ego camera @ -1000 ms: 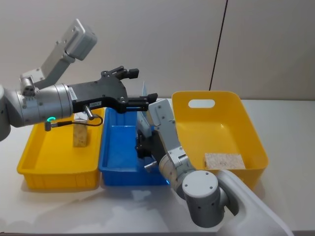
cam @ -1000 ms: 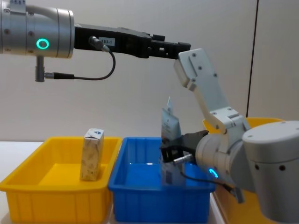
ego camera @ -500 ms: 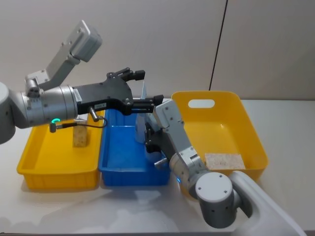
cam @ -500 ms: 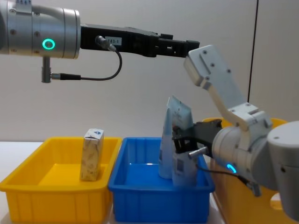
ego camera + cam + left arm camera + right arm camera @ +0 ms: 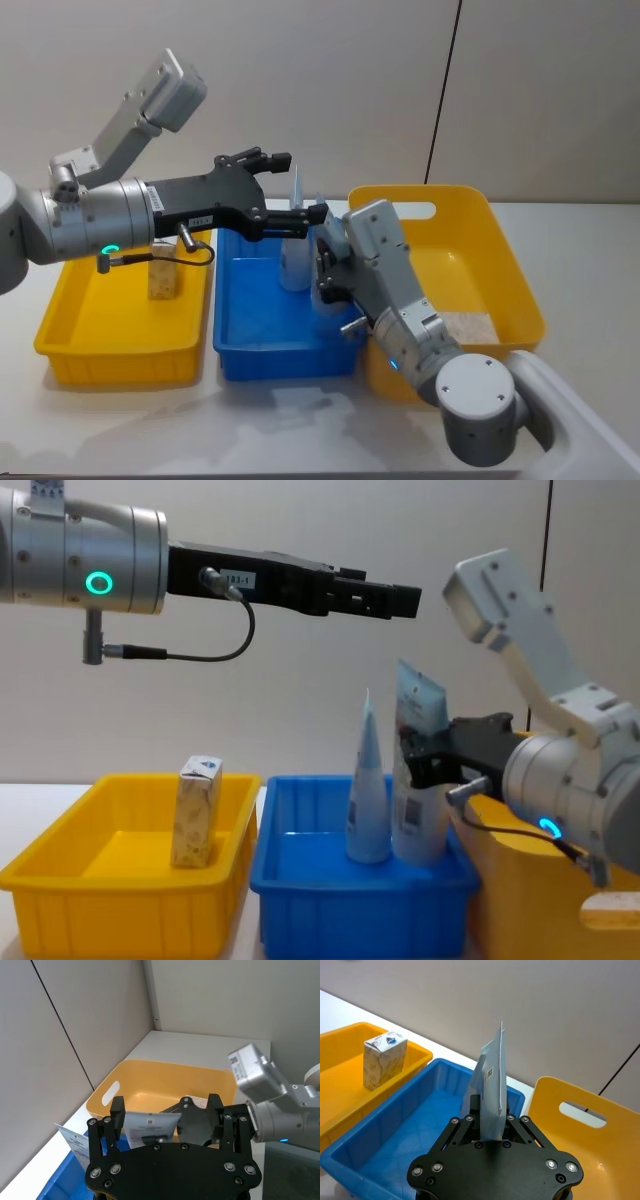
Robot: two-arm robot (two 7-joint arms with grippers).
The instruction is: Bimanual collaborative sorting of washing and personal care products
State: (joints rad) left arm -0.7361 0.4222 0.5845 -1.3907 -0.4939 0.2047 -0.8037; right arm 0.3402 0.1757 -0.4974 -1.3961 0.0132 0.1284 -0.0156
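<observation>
Two light blue tapered tubes stand in the blue bin [image 5: 360, 895]. One tube [image 5: 368, 800] [image 5: 293, 255] stands free on its cap. My right gripper [image 5: 425, 765] [image 5: 492, 1127] is shut on the other tube [image 5: 418, 730] [image 5: 494, 1085], held upright at the bin's right end. My left gripper [image 5: 300, 186] [image 5: 400, 600] [image 5: 166, 1110] hovers open above the bin, over the tube tops, touching nothing. A grey-white marbled box [image 5: 198, 810] [image 5: 163, 278] [image 5: 382, 1060] stands upright in the left yellow bin [image 5: 110, 340].
The right yellow bin [image 5: 500, 260] holds a flat marbled pack [image 5: 470, 322] on its floor, partly behind my right arm. The three bins sit side by side on a white table [image 5: 150, 430], with a wall close behind.
My right gripper has carried its tube to the right and higher. The other tube now stands apart from it. The blue bin has slid slightly right. The left gripper has barely moved.
</observation>
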